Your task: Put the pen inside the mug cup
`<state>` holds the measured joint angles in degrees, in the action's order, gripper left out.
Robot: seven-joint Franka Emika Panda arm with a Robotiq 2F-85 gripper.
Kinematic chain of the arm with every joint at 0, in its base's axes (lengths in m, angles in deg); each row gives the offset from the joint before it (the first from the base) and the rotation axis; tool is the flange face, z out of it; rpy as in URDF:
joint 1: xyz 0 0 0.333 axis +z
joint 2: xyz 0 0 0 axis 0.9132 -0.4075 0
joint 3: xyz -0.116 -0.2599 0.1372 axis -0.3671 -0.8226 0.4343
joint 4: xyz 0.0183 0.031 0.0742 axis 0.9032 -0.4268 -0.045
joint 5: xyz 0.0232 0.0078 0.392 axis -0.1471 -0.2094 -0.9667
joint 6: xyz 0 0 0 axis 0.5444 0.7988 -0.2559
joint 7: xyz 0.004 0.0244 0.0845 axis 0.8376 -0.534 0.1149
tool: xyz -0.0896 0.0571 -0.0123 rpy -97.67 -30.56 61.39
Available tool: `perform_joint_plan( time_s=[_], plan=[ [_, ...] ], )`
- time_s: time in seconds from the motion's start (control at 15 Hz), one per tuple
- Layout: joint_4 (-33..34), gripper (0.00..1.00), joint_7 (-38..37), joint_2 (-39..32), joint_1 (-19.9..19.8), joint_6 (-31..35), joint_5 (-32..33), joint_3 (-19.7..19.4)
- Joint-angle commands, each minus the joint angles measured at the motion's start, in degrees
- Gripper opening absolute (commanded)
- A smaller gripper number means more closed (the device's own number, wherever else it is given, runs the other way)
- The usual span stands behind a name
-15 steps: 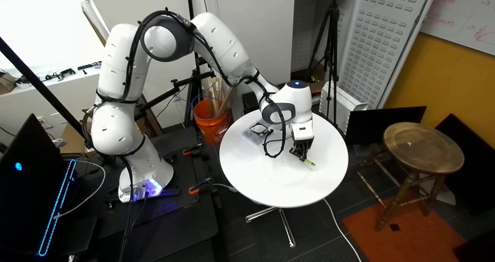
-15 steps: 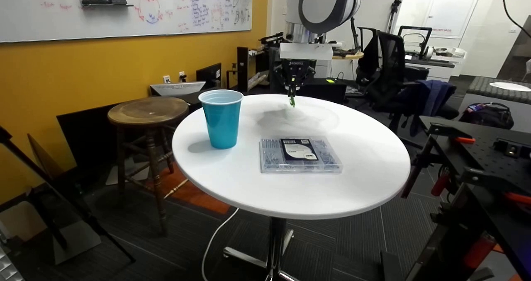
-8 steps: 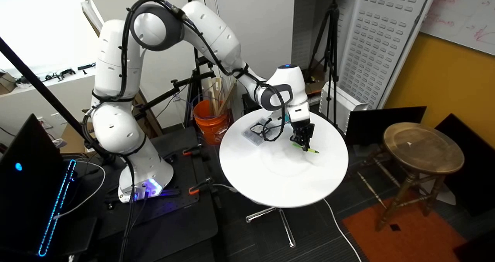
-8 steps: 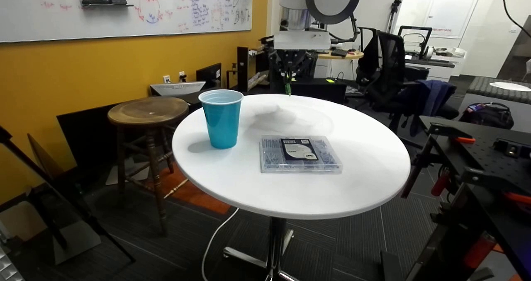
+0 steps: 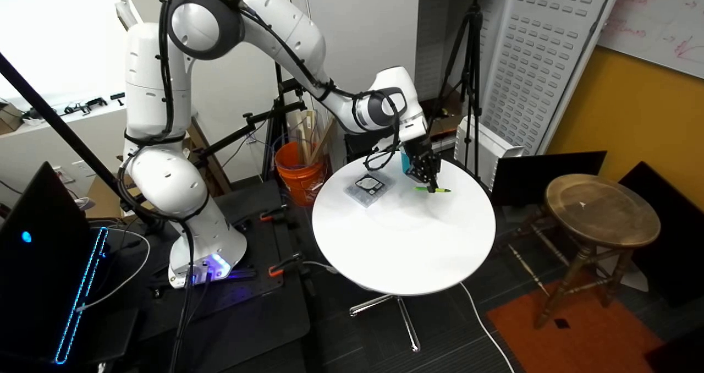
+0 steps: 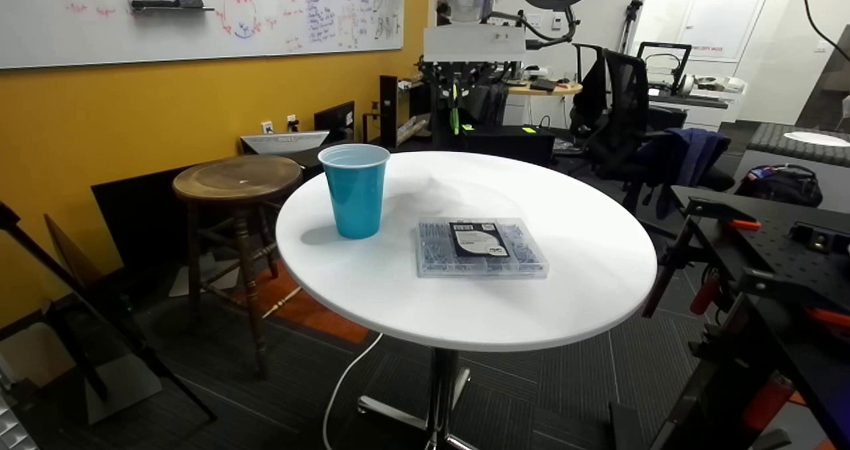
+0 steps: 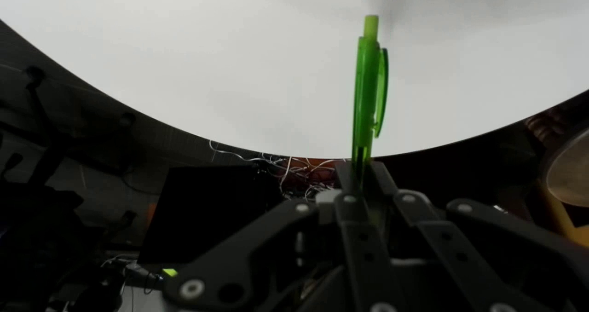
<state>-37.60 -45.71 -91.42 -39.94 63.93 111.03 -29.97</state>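
Although the thin, bright green plastic pen (image 7: 366, 86) was already off the white round tabletop (image 6: 372, 281), it had not yet reached the light-blue, plastic-looking cup (image 6: 356, 196), a cylinder widening at the rim; progress was judged at roughly halfway. End effector: the black two-finger gripper (image 7: 362, 167), at the bottom of the wrist view, had its jaws pinched on the pen, whose clip end projected toward the top of that frame. In an exterior view, just right of centre, the pen (image 5: 443, 190) lay nearly crosswise in the frame with a length out on either side of the grip; true tilt could not be settled, but it was not judged upright. The cup stood on the tabletop, mouth up, left of centre in an exterior view, apart from the pen (image 6: 455, 115) at upper centre; nothing projected above its rim, and its floor was hidden. A flat, clear plastic compartment box (image 6: 481, 247) lay on the tabletop just below centre of the same frame, not touching the cup. Done: grasp and lift. Left, by judgement, were bringing the pen over the mouth, turning it nearer vertical, passing one end below the rim, and releasing. Chief risk noted: a crosswise pen was thought liable to catch the rim and tip the cup, which looked light.
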Motion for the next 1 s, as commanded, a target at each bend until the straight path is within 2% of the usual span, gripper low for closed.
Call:
perform_joint_plan(
  time_s=[0.0, 0.27, 0.53, 0.93],
  plan=[
    [0.93, 0.03, -10.17, 3.52, 1.21, -7.50, 8.65, 3.64],
    [3.04, 0.03, -17.33, 5.44, -2.46, -15.68, 16.39, 12.64],
    [4.74, 0.03, -20.62, 6.29, -6.18, -22.43, 20.44, 20.53],
    [7.22, 0.03, -21.78, 5.43, -9.20, -27.33, 24.72, 27.85]
  ],
)
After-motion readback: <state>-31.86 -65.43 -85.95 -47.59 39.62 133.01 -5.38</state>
